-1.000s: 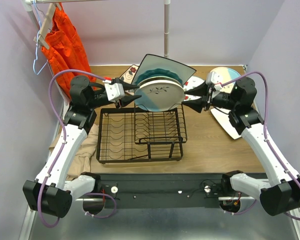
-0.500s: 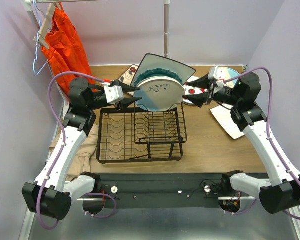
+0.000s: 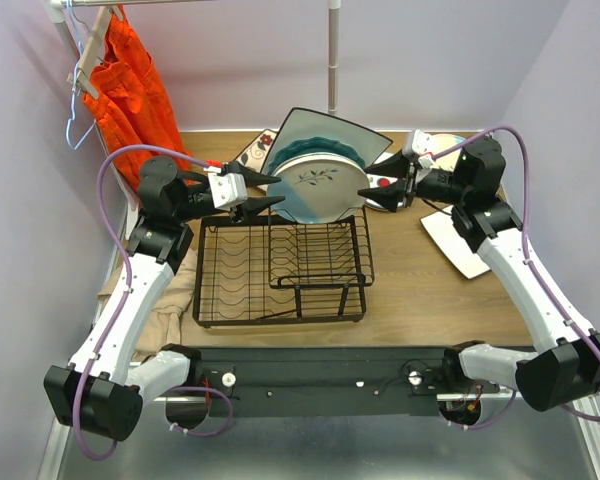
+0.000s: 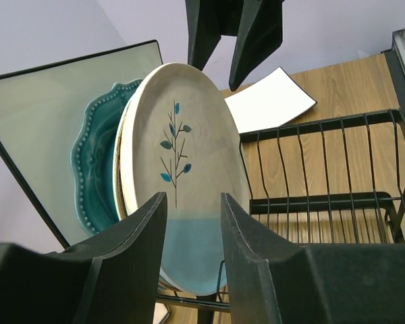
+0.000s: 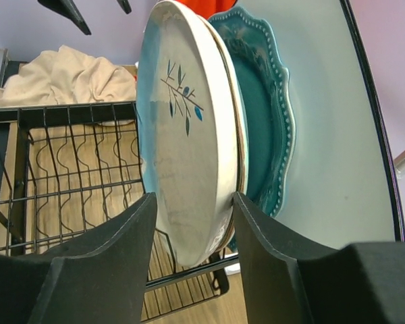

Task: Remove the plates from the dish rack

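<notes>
From above and behind the arm bases we look down over the whole wooden table [image 3: 420,290]. Our two wrist cameras sit close, each peering between its own dark fingers [image 4: 135,256] — from opposite sides — at the same round cream plate with a blue leaf sprig [image 4: 196,135] in the black wire dish rack [image 3: 280,265].

We see two matching limbs, the left arm [image 3: 120,320] and the right arm [image 3: 535,290]: white tapered links between chunky black joint housings [image 3: 80,395]. A purple cable [image 3: 102,190] loops along each. The left gripper [image 3: 278,189] and right gripper [image 3: 368,183] have matte black fingers [image 4: 135,250], thick at the root and narrowing to points, behind a small white wrist block [image 3: 230,184]. Both bases sit on a black bar [image 3: 330,380], where red wiring [image 3: 215,395] shows.
</notes>
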